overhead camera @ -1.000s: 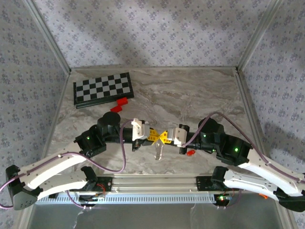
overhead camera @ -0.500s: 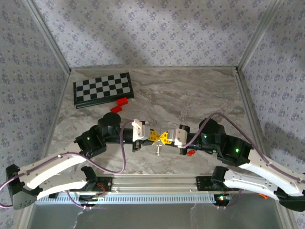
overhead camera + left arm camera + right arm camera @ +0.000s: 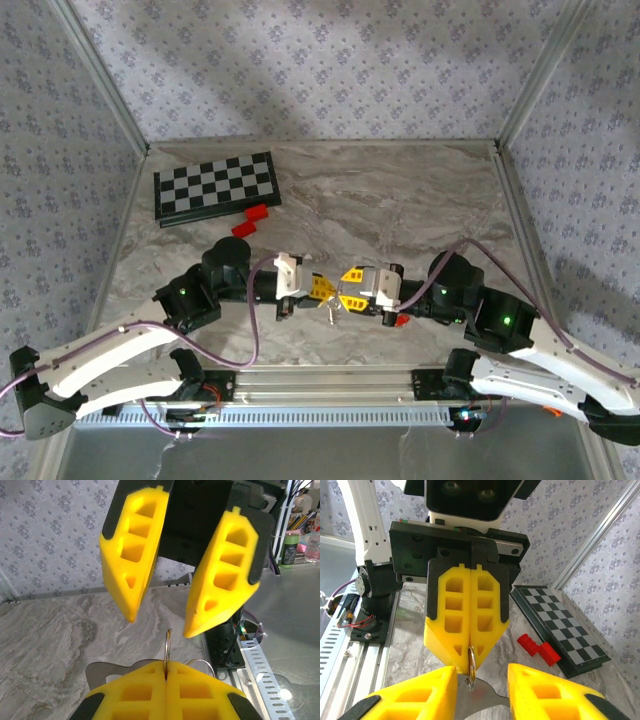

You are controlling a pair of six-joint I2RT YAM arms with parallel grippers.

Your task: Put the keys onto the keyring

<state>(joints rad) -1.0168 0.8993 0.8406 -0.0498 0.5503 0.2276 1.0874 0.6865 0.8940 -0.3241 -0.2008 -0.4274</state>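
While left pincer (image 3: pixel 469 660) clamps keyring (image 3: pixel 471 672) upright, right pincer (image 3: pixel 161 625) stands apart astride keyring; grip key squarely, feed along keyring slowly.

Lab robot cell: alu frame posts (image 3: pixel 110 90), patterned wall panels (image 3: pixel 320 60), marble-look tabletop (image 3: pixel 400 200).

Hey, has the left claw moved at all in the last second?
No. The left claw sits at the same spot relative to the chessboard, shut on the keyring.
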